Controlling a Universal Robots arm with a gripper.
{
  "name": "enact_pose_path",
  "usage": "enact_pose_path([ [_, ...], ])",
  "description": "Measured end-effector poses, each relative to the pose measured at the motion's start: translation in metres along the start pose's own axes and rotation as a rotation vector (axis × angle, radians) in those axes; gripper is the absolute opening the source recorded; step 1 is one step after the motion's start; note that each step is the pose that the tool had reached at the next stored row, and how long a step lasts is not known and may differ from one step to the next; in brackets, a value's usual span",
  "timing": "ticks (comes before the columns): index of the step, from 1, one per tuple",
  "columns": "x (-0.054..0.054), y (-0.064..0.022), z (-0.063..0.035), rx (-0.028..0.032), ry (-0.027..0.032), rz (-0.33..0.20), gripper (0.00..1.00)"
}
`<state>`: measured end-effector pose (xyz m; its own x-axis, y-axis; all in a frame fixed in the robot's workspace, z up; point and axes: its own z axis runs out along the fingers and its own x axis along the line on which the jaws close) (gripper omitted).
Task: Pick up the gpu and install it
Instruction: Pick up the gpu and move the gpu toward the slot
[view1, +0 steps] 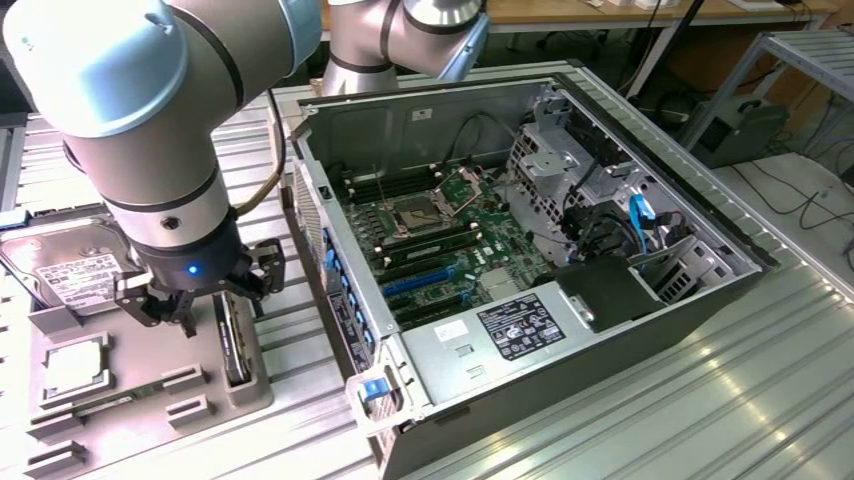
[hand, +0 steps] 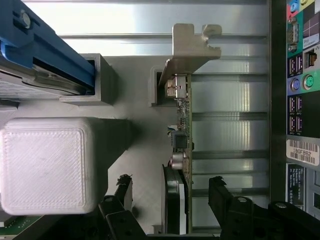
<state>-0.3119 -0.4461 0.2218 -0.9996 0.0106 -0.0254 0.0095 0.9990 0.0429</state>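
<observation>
Fully open, tool (hand: 170, 184) straddles gpu (hand: 184, 125), prob. w/o contact.

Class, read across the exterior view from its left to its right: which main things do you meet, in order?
Hard drive → gpu, standing edge-on in its holder → open computer case.

Ext high overview; wrist close above gpu (hand: 186, 115).
</observation>
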Motion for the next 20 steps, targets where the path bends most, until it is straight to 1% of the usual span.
enact_pose_path([
  [13,0.0000,0.0000,0.0001,-0.0001,-0.0001,0.000,0.72],
  [15,0.0000,0.0000,0.0001,-0.0001,-0.0001,0.000,0.73],
  [16,0.0000,0.0000,0.0001,-0.0001,-0.0001,0.000,0.79],
  [20,0.0000,0.0000,0.0001,-0.0001,-0.0001,0.000,0.79],
])
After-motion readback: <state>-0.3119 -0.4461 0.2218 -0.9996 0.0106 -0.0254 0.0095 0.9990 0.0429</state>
